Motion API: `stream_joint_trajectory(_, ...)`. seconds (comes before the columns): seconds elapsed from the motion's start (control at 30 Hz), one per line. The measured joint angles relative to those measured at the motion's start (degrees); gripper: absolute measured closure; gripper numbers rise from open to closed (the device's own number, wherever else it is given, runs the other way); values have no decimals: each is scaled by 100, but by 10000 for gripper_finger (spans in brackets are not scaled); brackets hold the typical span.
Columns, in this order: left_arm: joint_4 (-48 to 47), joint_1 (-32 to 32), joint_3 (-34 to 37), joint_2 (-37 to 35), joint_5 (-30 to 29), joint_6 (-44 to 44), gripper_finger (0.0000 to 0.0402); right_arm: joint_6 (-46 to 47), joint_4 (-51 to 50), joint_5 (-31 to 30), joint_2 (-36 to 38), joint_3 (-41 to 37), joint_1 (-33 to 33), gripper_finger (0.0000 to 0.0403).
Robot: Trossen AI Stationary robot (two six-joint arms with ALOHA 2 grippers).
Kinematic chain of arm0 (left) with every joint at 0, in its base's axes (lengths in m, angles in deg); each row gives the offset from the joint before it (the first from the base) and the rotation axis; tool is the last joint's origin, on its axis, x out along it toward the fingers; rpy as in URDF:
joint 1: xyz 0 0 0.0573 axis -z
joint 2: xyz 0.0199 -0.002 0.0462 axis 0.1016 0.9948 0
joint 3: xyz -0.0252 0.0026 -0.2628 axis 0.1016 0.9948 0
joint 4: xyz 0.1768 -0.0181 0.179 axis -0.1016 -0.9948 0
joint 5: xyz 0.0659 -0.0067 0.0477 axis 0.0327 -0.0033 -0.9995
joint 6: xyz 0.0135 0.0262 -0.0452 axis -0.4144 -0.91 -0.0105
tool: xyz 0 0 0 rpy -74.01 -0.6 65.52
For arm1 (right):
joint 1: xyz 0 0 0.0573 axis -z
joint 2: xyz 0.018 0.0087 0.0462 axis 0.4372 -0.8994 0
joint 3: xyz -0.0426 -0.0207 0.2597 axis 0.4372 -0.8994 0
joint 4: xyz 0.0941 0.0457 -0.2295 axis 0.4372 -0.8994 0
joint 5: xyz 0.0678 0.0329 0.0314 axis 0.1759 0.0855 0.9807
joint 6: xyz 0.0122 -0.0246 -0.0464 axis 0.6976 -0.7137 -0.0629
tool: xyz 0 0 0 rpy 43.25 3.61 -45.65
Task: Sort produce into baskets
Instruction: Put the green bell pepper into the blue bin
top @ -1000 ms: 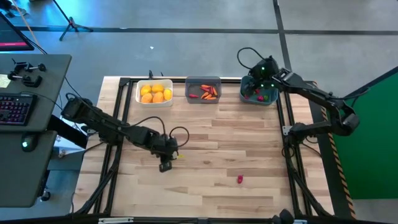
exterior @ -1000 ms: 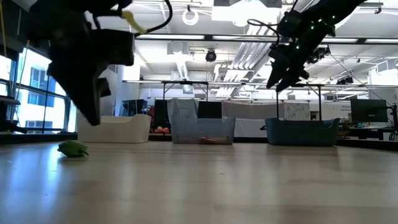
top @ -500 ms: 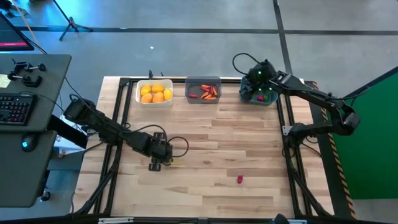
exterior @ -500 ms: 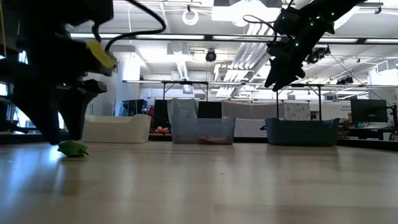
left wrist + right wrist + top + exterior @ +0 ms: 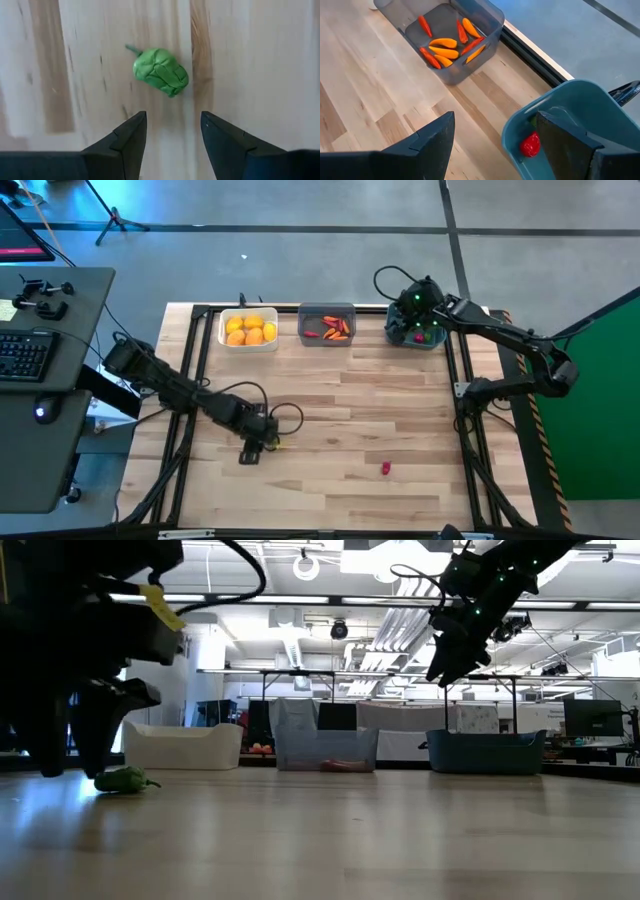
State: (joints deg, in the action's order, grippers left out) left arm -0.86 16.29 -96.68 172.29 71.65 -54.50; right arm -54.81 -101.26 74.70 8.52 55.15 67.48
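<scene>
My left end effector (image 5: pixel 172 137) hovers, fingers apart, just short of the small crumpled green toy vegetable (image 5: pixel 160 71) near the pale wooden plank desk's (image 5: pixel 400 420) left edge. I should centre it between them before closing. My right end effector (image 5: pixel 492 145), apart and empty, hangs over the dark teal plastic bin (image 5: pixel 418 332) at the far right corner.

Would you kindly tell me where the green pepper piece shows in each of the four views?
High view: hidden under the left gripper, lower left of table.
Low view: green pepper piece on the wood at far left, below that gripper.
Left wrist view: ahead of the open fingers, centre.
Right wrist view: not in it.
Shared landmark: left gripper.
</scene>
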Motion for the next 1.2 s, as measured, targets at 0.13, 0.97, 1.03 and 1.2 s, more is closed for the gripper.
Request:
stream_joint_trajectory(0.13,222,-168,2,-1,591,1621,229,92,-7,4,0,0,0,135)
stream_joint_trajectory(0.97,801,101,2,343,-249,5222,230,-54,31,9,-2,0,0,135)
stream_joint_trajectory(1.03,720,91,2,343,-261,5204,236,-67,47,9,-2,0,0,135)
stream_joint_trajectory(1.2,509,76,2,345,-634,5221,299,-93,201,9,-2,0,0,135)
